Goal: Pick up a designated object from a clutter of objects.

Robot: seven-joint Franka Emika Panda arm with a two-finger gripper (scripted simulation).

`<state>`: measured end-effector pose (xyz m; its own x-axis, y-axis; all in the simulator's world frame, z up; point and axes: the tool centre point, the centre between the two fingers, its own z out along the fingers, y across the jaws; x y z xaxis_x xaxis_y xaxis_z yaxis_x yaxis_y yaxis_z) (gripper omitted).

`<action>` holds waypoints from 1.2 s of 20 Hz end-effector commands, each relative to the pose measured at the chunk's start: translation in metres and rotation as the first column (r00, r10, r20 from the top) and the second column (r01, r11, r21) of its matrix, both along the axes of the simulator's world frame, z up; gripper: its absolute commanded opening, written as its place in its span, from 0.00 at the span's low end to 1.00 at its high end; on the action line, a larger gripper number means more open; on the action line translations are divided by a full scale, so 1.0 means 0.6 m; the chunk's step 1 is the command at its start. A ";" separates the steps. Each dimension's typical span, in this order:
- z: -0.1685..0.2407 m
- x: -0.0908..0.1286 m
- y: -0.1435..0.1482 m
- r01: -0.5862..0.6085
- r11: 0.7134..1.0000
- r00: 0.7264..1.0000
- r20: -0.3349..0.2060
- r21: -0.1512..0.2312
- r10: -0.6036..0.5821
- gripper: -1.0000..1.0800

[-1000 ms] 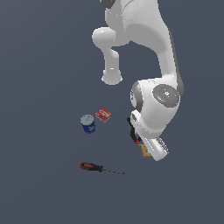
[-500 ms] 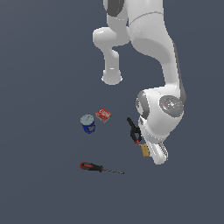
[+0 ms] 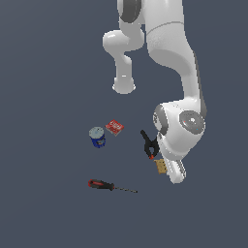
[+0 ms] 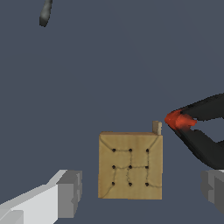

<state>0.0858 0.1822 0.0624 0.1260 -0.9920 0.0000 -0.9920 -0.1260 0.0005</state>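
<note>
The designated object, a tan square block (image 4: 130, 166) with rows of dark dots, lies flat on the grey floor. My gripper (image 4: 142, 190) is open just above it. One grey finger (image 4: 70, 194) stands off one side of the block and the other finger (image 4: 213, 186) off the opposite side, neither touching it. In the exterior view the block (image 3: 160, 166) peeks out beside the white hand (image 3: 175, 172), and the fingers themselves are hidden. The rest of the clutter of objects is spread toward the exterior view's left.
A black spring clamp (image 3: 149, 144) with orange tips (image 4: 179, 120) lies right beside the block, close to one finger. Farther to the exterior view's left are a red box (image 3: 115, 127), a blue can (image 3: 97, 137) and a screwdriver (image 3: 104, 184).
The hand has sunk lower and shifted slightly toward the exterior view's right, uncovering the clamp and a corner of the block. The objects have not moved.
</note>
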 end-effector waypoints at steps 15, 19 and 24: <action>-0.073 -0.002 0.001 0.008 1.000 1.000 0.000 0.000 -0.008 0.96; -0.086 -0.001 0.002 0.009 1.000 1.000 0.000 0.000 -0.009 0.96; -0.086 0.000 0.002 0.010 1.000 1.000 0.001 0.000 -0.010 0.00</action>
